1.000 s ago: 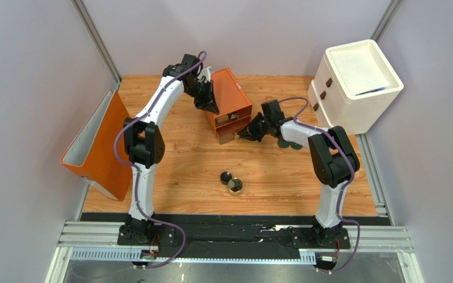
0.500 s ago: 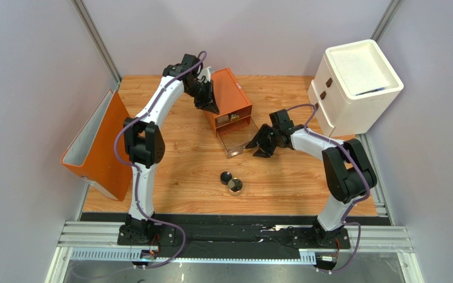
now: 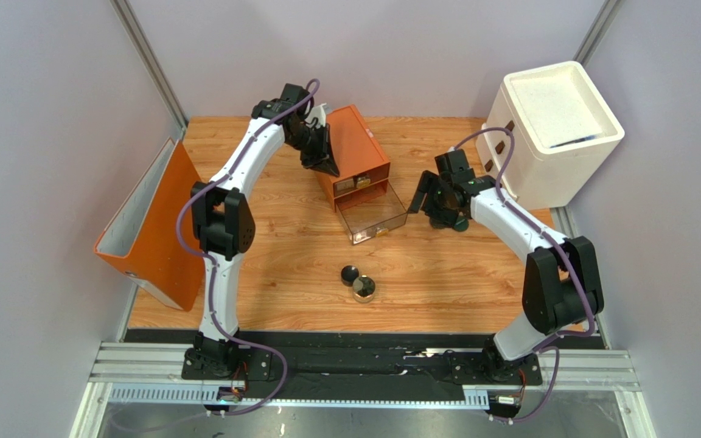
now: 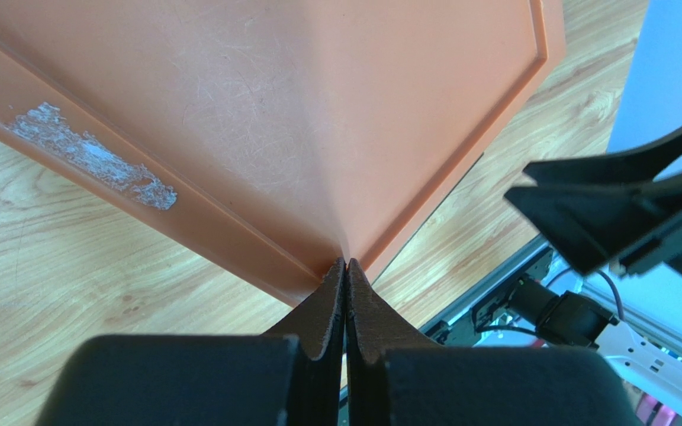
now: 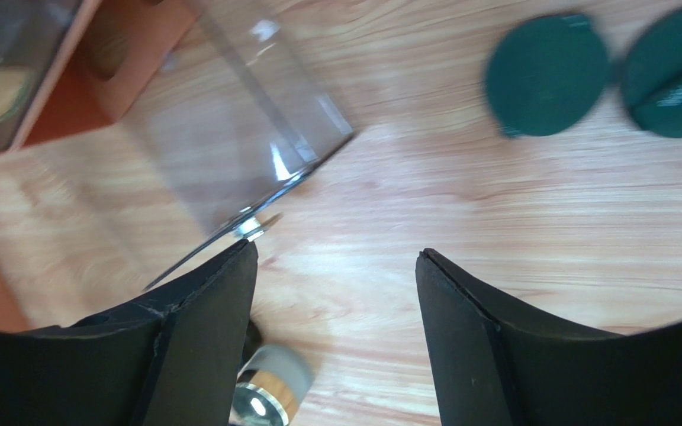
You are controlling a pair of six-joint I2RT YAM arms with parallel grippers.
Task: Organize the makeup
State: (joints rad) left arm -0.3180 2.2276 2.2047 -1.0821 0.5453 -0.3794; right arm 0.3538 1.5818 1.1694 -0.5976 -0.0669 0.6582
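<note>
I see a pale wood-grain table (image 3: 281,265) with grey walls (image 3: 43,109) around it. My left gripper (image 4: 345,266) is pinched shut at the edge of the smooth orange two-drawer box (image 3: 356,151), whose clear lower drawer (image 3: 372,221) stands out. My right gripper (image 5: 336,253) hangs spread over bare wood near two flat dark-green discs (image 5: 546,74), which the arm mostly hides from above. The black round pot (image 3: 350,273) and gold-rimmed jar (image 3: 363,289) touch, nearer the bases.
</note>
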